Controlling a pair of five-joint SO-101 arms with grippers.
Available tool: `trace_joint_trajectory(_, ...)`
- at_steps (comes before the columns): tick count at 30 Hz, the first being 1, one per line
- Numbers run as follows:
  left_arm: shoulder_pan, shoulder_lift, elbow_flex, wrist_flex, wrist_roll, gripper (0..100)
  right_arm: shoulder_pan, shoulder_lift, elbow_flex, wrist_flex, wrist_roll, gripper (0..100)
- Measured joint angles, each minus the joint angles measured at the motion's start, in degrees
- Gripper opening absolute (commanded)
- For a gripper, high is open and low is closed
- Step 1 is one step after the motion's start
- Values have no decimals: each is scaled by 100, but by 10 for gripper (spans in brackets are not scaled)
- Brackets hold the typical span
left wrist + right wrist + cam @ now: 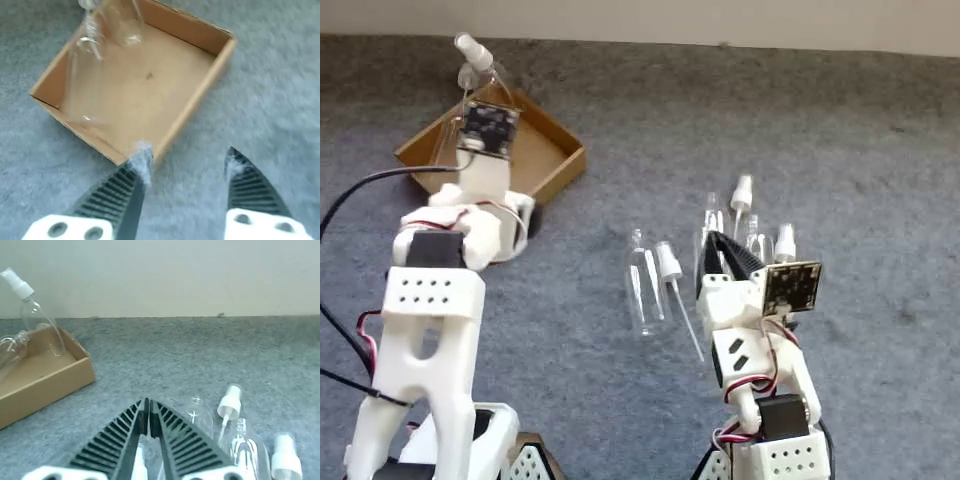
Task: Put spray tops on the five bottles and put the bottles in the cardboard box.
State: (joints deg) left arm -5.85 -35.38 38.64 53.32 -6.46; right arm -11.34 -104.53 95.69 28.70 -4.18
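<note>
Left gripper [187,157] had its jaws about half open, nothing between them, hanging just short of the near corner of the cardboard box [195,100]. That arm stretched forward from its base, wrist tipped down over the box. Inside the box, a clear bottle with a white spray top [33,315] leaned against the far wall, its cap poking above the rim. A second clear bottle [10,347] lay beside it, though its top could not be made out.

Right gripper [148,405] had its jaws pressed together tip to tip. That arm was folded low and pointed forward, the tips right at a cluster of bottles lying flat with at least two white spray tops among them. Just beside that gripper, toward the box, an uncapped bottle [642,280] lay flat on the grey carpeted table [870,150]. A loose spray top [670,265] lay next to it, its thin tube trailing back toward the arms.
</note>
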Motion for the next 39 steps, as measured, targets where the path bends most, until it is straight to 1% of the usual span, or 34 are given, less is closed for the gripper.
trace_joint_trajectory(6, 695, -114, -818, 1618, 0, 189, 536, -9, -360, 1380, 0, 9)
trace_joint_trajectory(9, 1108, -141, -1081, 2145, 26, 192, 1081, -9, -615, 1776, 0, 9)
trace_joint_trajectory(12, 1459, -141, -1099, 2268, 369, 193, 1609, -9, -721, 1811, 0, 10)
trace_joint_trajectory(14, 1679, -141, -1108, 2277, 571, 194, 1811, -9, -721, 1829, 0, 10)
trace_joint_trajectory(20, 2224, 53, -1169, 2277, 1160, 194, 1996, -18, -545, 1829, 0, 10)
trace_joint_trajectory(24, 2347, 826, -1266, 2277, 1398, 194, 2013, -9, -457, 1829, 0, 10)
trace_joint_trajectory(27, 2479, 1477, -1626, 2277, 1653, 198, 2022, -9, -457, 1829, 0, 10)
trace_joint_trajectory(30, 2637, 2075, -2110, 2295, 1899, 271, 2013, -9, -273, 1829, 0, 10)
trace_joint_trajectory(33, 2875, 2629, -2611, 2593, 2154, 348, 2022, -9, -97, 1749, 0, 10)
trace_joint_trajectory(36, 3051, 3174, -3121, 3015, 2488, 354, 2022, -9, -26, 1451, 0, 10)
trace_joint_trajectory(39, 3042, 3727, -3596, 3305, 2787, 354, 2022, -9, -9, 1319, 0, 10)
